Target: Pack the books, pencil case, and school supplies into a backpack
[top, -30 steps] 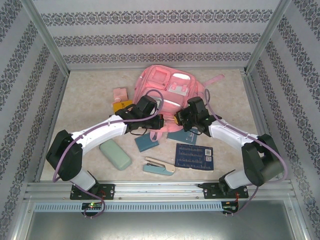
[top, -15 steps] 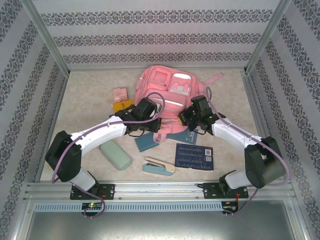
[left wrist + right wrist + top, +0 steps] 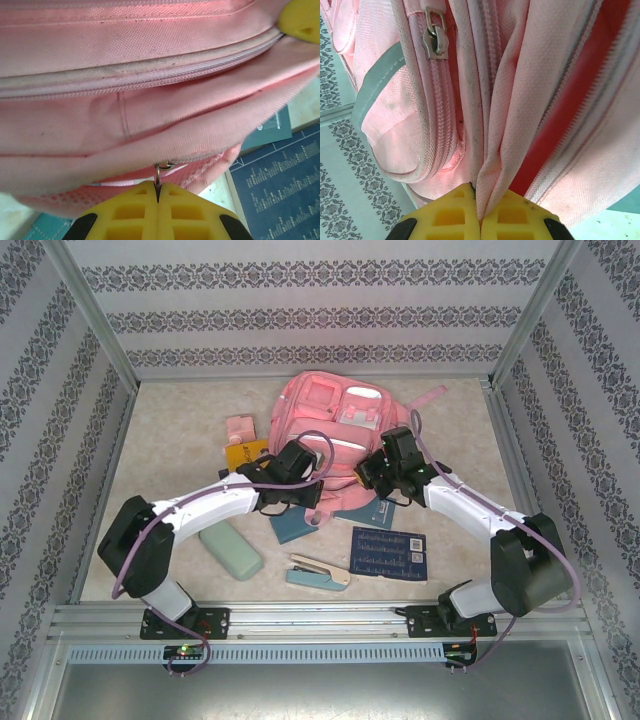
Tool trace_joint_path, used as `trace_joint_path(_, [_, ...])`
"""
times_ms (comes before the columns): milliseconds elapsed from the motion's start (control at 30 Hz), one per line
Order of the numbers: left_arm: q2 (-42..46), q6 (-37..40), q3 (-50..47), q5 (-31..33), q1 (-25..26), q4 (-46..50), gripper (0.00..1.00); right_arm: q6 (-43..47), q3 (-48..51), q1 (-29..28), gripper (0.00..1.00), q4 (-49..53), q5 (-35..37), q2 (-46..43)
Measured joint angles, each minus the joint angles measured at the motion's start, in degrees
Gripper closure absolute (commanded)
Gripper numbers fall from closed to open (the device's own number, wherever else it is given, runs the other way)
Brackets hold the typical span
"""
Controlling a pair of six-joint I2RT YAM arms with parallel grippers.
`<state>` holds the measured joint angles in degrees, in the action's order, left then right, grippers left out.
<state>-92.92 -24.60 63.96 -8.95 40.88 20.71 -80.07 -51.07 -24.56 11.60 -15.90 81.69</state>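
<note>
Since a second ago the right claw (image 3: 372, 472) is sitting a little farther back along the backpack (image 3: 335, 415), and the left arm's elbow is standing slightly closer in. The left claw (image 3: 158, 192) is pressing its yellow fingers together on a small metal zipper ring (image 3: 161, 169) at the backpack's near edge. The right claw (image 3: 480, 200) is pinching a fold of the pink fabric beside an open zipper. The backpack is lying at the middle back of the tabletop (image 3: 180, 430), its near edge overlapping a teal book (image 3: 375, 512). A navy book (image 3: 389, 553) is lying just in front, a second teal book (image 3: 293, 528) is lying under the left claw (image 3: 312, 492), and a yellow book (image 3: 243, 453) and a pink box (image 3: 240, 427) are sitting left of the backpack. The pencil case (image 3: 231, 550) and stapler (image 3: 318, 574) are resting near the front.
</note>
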Motion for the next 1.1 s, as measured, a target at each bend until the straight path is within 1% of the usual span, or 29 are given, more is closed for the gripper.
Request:
trace_joint_path(133, [-1.8, 0.0, -0.7, 0.0, 0.0, -2.1, 0.98, 0.0, -0.2, -0.1, 1.0, 0.4, 0.0, 0.3])
trace_joint_path(333, [-2.0, 0.0, -1.4, 0.0, 0.0, -4.0, 0.87, 0.0, -0.2, -0.3, 1.0, 0.5, 0.0, 0.4])
trace_joint_path(467, [-2.0, -0.1, -1.8, 0.0, -0.1, -4.4, 0.85, 0.0, -0.3, -0.5, 1.0, 0.5, 0.0, 0.5])
trace_joint_path(1033, [-4.4, -0.5, -3.7, -1.0, -0.1, -8.4, 0.87, -0.1, -0.5, -0.5, 1.0, 0.7, 0.0, 0.8])
trace_joint_path(1067, [-4.6, -0.5, -3.8, -0.9, -0.2, -8.6, 0.9, -0.1, -0.5, -0.6, 1.0, 0.7, 0.0, 0.9])
trace_joint_path(1100, [-4.8, -0.8, -3.8, -0.9, -0.3, -8.7, 0.98, -0.1, -0.5, -0.7, 1.0, 0.7, 0.0, 1.0])
